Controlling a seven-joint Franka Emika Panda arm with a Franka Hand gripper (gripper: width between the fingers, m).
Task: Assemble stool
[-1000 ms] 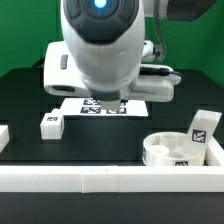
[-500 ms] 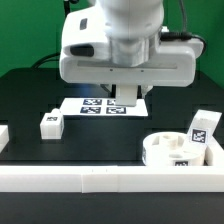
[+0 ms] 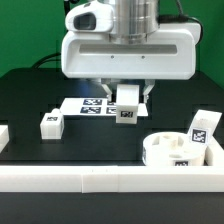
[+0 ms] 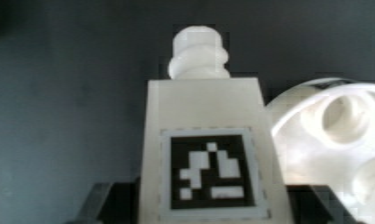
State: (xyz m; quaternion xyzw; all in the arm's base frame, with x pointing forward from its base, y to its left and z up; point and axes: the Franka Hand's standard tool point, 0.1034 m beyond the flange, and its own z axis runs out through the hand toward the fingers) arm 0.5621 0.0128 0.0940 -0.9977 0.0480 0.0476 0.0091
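Note:
My gripper (image 3: 127, 100) is shut on a white stool leg (image 3: 127, 106) and holds it above the table, in front of the marker board's right end. In the wrist view the leg (image 4: 205, 130) fills the middle, with its tag facing the camera and a knobbed peg at its far end. The round seat (image 3: 178, 152) lies at the exterior view's right front; part of it shows in the wrist view (image 4: 326, 140). A second leg (image 3: 51, 124) lies on the table at the exterior view's left. A third leg (image 3: 203, 131) leans by the seat at the right.
The marker board (image 3: 90, 106) lies flat on the table behind the held leg. A long white border rail (image 3: 100, 180) runs along the front edge. A white block (image 3: 3, 136) sits at the exterior view's far left.
The arm has swung toward the exterior view's right and risen. The held leg, partly hidden before, now hangs in plain sight below the gripper.

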